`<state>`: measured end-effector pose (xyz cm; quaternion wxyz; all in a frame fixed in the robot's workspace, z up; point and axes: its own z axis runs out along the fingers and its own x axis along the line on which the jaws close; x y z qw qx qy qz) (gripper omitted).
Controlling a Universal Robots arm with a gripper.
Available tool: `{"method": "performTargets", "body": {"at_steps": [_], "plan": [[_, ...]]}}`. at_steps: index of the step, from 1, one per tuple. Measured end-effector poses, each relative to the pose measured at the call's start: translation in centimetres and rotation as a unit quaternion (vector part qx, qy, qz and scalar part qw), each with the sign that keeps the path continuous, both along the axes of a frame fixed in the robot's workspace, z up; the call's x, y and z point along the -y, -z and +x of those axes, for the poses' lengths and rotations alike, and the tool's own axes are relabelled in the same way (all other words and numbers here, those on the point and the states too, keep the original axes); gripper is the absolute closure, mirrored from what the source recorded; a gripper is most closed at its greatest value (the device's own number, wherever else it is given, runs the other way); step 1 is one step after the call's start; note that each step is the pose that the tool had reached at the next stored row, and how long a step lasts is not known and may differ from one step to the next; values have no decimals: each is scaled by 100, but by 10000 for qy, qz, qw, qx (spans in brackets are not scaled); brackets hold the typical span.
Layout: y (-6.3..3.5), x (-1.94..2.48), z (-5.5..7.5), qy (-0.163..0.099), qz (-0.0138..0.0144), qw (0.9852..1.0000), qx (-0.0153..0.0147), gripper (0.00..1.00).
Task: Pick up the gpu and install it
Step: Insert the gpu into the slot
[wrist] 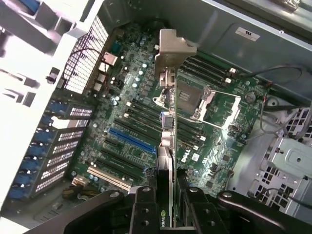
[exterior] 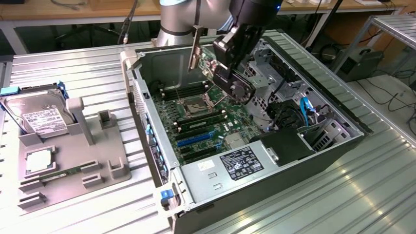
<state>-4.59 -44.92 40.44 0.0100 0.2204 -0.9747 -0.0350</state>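
My gripper (exterior: 227, 68) is shut on the gpu (exterior: 194, 51) and holds it in the air over the open computer case (exterior: 156, 146), well above the motherboard (exterior: 204, 124). The card hangs on edge, its pale metal bracket strip standing upright at the end away from my gripper. In the wrist view the gpu (wrist: 167, 122) shows edge-on between my black fingers (wrist: 145, 207), with its bracket (wrist: 170, 46) at the far end. Below and to one side lies the blue expansion slot (wrist: 131, 140), with black slots beside it. The card touches nothing in the case.
A grey holder tray (exterior: 97, 146) at the exterior view's left carries a silver hard drive (exterior: 39, 114), a processor (exterior: 38, 161) and a green memory stick (exterior: 62, 173). Inside the case are the processor socket (exterior: 195, 105), the power supply (exterior: 240, 163) and drive cages with cables (exterior: 305, 109).
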Motion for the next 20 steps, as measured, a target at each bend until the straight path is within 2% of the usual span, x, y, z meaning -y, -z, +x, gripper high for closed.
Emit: {"method": "performTargets", "body": {"at_steps": [2, 3, 4, 7, 8, 11, 15, 16, 20], "plan": [[0, 0, 0, -158, 3, 9999, 61, 74], [0, 0, 0, -220, 4, 9997, 83, 74], [0, 0, 0, -345, 5, 9993, 123, 74], [1, 0, 0, -632, 7, 9978, 173, 74], [1, 0, 0, -707, 8, 9973, 181, 74], [2, 0, 0, -1006, 11, 9947, 212, 74], [4, 0, 0, -1358, 15, 9904, 247, 74], [5, 0, 0, -1491, 16, 9885, 261, 74], [7, 0, 0, -1854, 21, 9822, 297, 74]]}}
